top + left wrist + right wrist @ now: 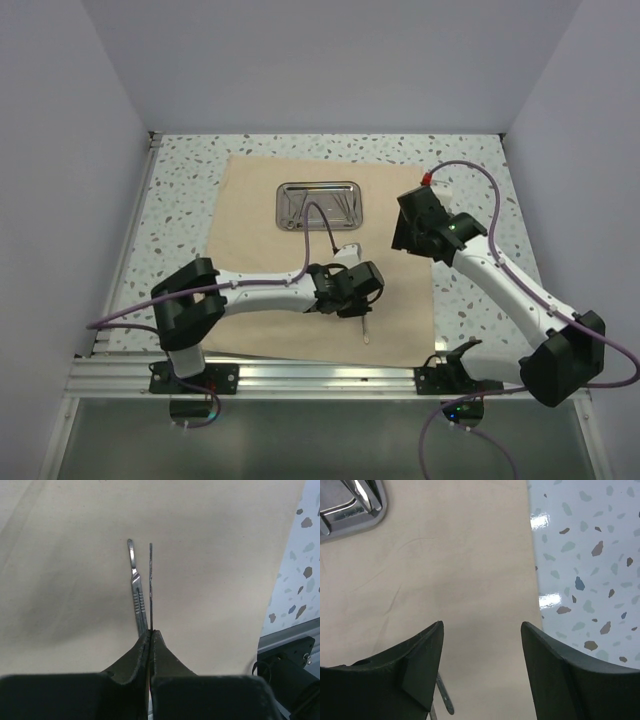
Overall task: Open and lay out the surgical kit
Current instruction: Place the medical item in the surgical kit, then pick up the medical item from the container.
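Kit and grippers, as seen from above.

1. Cloth wrap (270, 200): tan, spread flat on the speckled table (180, 190). It covers the middle of the surface.

2. Steel tray (320, 184): shiny, with rounded corners. It sits on the wrap toward 12 o'clock of the wrap's centre. One corner of it shows in the right wrist view (350, 522), with something bright inside that I cannot identify.

3. Left gripper (352, 290): over the wrap, at 5 o'clock from the tray. Its jaws are pinched together (150, 632) on a slim instrument (151, 580) seen edge-on. In the top view the instrument's free end (366, 330) points toward 6 o'clock.

4. Ribbed silver handle (136, 587): just beside the gripped piece, on its 9 o'clock side in the left wrist view. Its near end disappears at the fingertips. I cannot tell whether it is also clamped or lying on the wrap.

5. Right gripper (412, 228): at 3 o'clock from the tray, above the wrap's right edge. Its jaws stand wide apart (482, 630) with nothing between them.

6. Small grey metal piece (445, 700): on the wrap beside the right gripper's left finger, mostly hidden and of unclear kind.
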`<state>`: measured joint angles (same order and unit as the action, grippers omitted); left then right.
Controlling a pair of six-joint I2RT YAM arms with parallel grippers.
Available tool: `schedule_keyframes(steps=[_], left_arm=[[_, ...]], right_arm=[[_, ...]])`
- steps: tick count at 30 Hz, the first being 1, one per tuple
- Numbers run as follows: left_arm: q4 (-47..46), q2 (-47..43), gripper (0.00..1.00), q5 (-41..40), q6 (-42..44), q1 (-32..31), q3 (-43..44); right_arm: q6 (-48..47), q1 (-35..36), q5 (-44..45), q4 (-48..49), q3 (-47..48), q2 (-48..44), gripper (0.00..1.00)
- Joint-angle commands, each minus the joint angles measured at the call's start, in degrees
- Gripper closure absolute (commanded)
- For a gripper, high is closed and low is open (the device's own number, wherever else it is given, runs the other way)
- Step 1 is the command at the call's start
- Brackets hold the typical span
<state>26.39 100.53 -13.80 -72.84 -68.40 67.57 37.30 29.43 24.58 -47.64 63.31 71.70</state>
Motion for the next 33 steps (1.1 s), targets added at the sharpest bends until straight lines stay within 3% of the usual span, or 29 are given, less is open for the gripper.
schedule_keyframes(steps=[1,2,4,5,8,13,16,19,21,25,29,33], left_arm=[[-4.86,3.08,1.0,-1.4,-3.8,-1.03,-0.25],[-5.03,3.61,0.92,-1.14,-3.98,-1.12,0.01],[-5.12,4.93,0.65,-0.79,-3.72,-1.21,0.98],[-3.73,5.29,0.46,-1.14,-3.63,-1.21,1.59],[-0.31,5.29,0.34,-2.1,-2.49,-1.21,4.58],[8.39,0.03,0.3,-6.22,2.07,-1.12,12.48],[19.9,-4.09,0.25,-13.34,5.07,-0.86,19.86],[26.15,-11.28,0.21,-18.7,8.23,0.46,21.29],[30.19,-15.69,0.2,-22.31,9.29,1.43,19.62],[36.87,-28.42,0.12,-25.57,9.21,1.78,14.44],[41.28,-39.33,0.12,-19.62,7.81,1.78,5.94],[43.73,-51.98,0.15,-17.05,5.0,1.78,0.72]], right_arm=[[0.5,-0.34,1.79,-1.05,-1.43,-2.53,0.33],[0.41,-0.34,1.96,-1.14,-1.61,-2.71,0.33],[-0.03,-0.34,2.05,-1.4,-1.87,-3.14,0.33],[-0.12,-0.34,2.14,-1.41,-1.96,-3.23,0.33],[0.05,-0.34,1.79,-1.32,-1.79,-3.85,0.33],[-0.03,-0.34,-0.75,-0.79,0.84,-4.46,0.34],[-0.73,-0.43,-3.12,0.52,4.01,-5.25,0.34],[-3.19,-0.25,-14.7,6.75,6.12,-3.77,0.29],[-2.24,0.79,-20.59,6.25,10.76,1.73,0.29],[-3.46,8.26,-15.79,5.19,22.1,12.21,0.27],[-2.94,9.51,-16.14,0.72,39.64,25.83,0.24],[-2.49,9.59,-16.14,-1.14,51.1,38.05,0.24]])
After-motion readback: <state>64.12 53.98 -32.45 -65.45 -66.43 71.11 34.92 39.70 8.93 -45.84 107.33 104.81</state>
